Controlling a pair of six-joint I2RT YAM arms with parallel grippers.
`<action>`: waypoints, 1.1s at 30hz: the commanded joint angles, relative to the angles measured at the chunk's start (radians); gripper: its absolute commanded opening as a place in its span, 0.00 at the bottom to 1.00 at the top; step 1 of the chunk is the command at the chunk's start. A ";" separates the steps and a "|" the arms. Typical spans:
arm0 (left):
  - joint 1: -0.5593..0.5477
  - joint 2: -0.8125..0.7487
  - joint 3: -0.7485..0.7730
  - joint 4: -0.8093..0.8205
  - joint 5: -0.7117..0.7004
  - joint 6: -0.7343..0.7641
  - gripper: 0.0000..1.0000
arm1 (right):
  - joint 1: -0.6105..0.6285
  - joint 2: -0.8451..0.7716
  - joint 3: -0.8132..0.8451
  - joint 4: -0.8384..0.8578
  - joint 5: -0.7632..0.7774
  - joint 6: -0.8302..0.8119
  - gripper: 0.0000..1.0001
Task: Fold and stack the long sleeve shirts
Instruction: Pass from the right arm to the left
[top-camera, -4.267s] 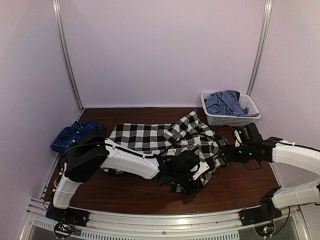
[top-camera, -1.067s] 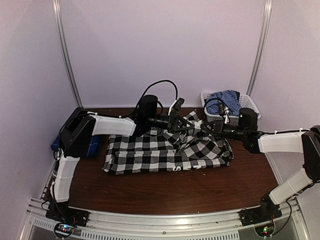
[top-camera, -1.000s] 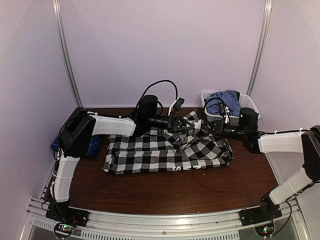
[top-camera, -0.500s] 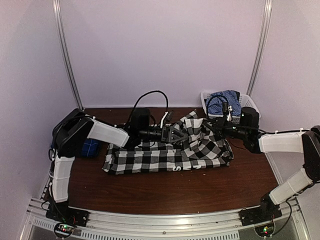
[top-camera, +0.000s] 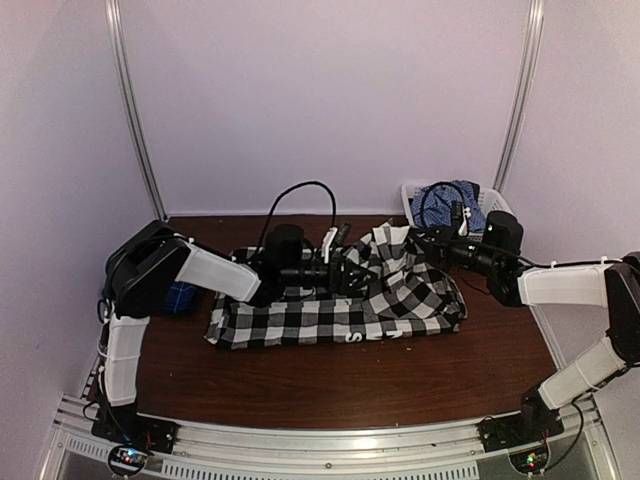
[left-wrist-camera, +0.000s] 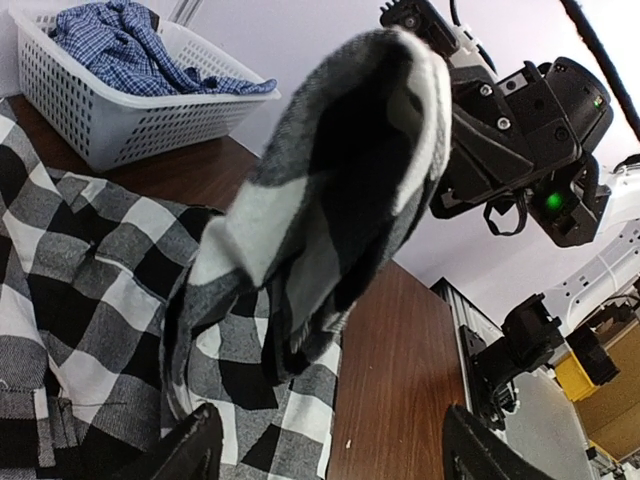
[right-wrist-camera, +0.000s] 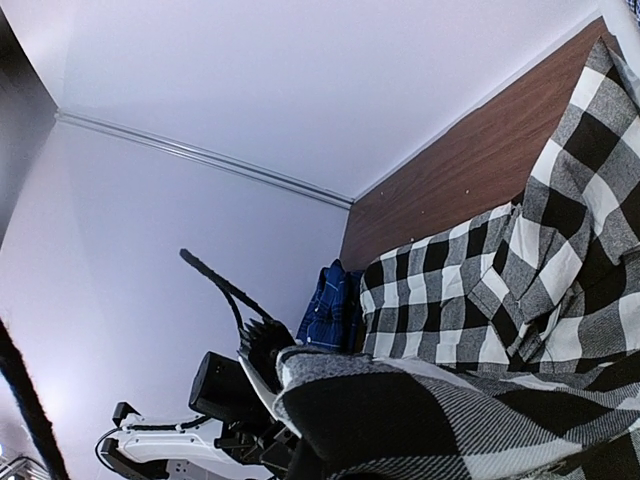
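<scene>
Left fingers (left-wrist-camera: 192, 452): spread wide apart at the bottom edge of the left wrist view, nothing pinched between them; checked cloth and bare wood lie beyond the gap.
Left gripper (top-camera: 347, 272): centre of the overhead view, over the middle of the cloth, pointing toward the right of the frame.
Right fingers: hidden under cloth in the right wrist view.
Right gripper (left-wrist-camera: 430, 35): top of the left wrist view, closed on a raised fold of cloth that hangs down from it in a peak.
Black-and-white checked shirt (top-camera: 320, 318): spread flat across the middle of the table (top-camera: 350, 385); its right far part is lifted off the wood at the right gripper. White lettering on the near hem, too small to read.
Blue plaid shirt (right-wrist-camera: 325, 305): far left of the table, apart from the checked shirt, mostly behind the left arm in the overhead view.
Basket (left-wrist-camera: 130, 125): white, upper right of the overhead view, on the table's far right corner.
Blue checked cloth (left-wrist-camera: 120, 40): bunched inside the basket, spilling over its rim.
Arms: 2, both stretched toward the middle of the table, the grippers near each other.
</scene>
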 joint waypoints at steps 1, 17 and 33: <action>-0.031 0.022 0.071 0.007 -0.083 0.110 0.76 | -0.003 -0.017 -0.006 0.068 0.015 0.051 0.00; -0.061 0.161 0.196 0.078 -0.091 0.112 0.59 | -0.002 -0.010 -0.012 0.075 0.011 0.053 0.00; -0.071 0.227 0.307 0.059 -0.093 0.106 0.32 | -0.003 0.011 -0.002 0.059 0.014 0.028 0.00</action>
